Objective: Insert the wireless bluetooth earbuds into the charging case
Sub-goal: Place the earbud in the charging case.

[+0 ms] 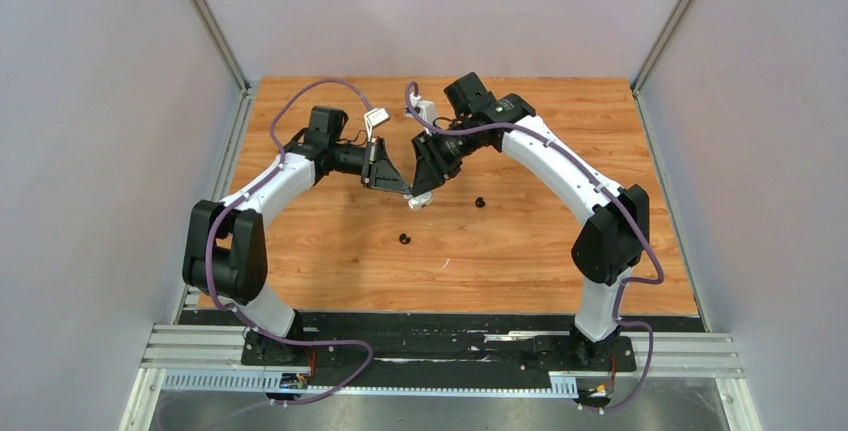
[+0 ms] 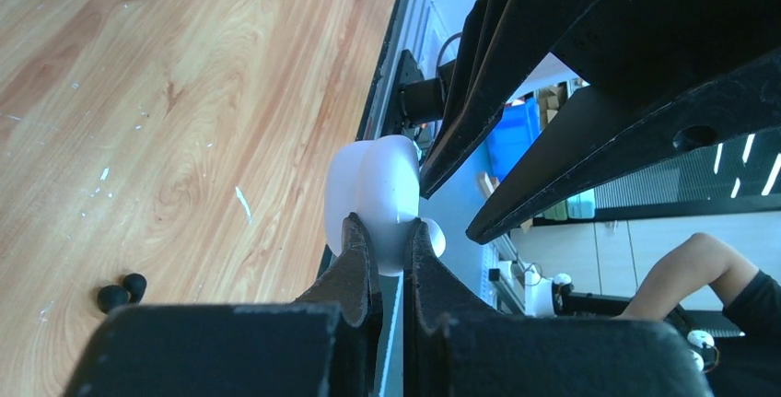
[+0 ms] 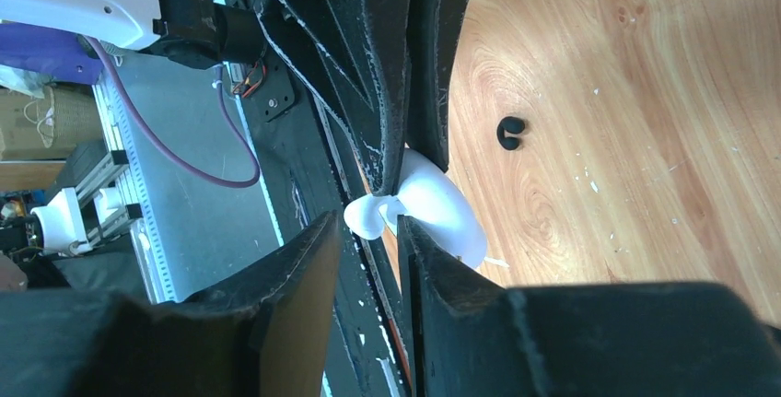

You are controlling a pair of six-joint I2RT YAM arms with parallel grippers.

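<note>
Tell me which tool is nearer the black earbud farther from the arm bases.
Right. The right tool hangs just left of that black earbud; the left tool, gripping the charging case, sits farther left.

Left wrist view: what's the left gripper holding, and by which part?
A white rounded plastic charging case. The left gripper pinches it by the edge nearest the camera, and the rest of the case sticks out past the fingertips.

Bright, even overhead light, soft shadows; wrist-view foregrounds blurred and dark.
</note>
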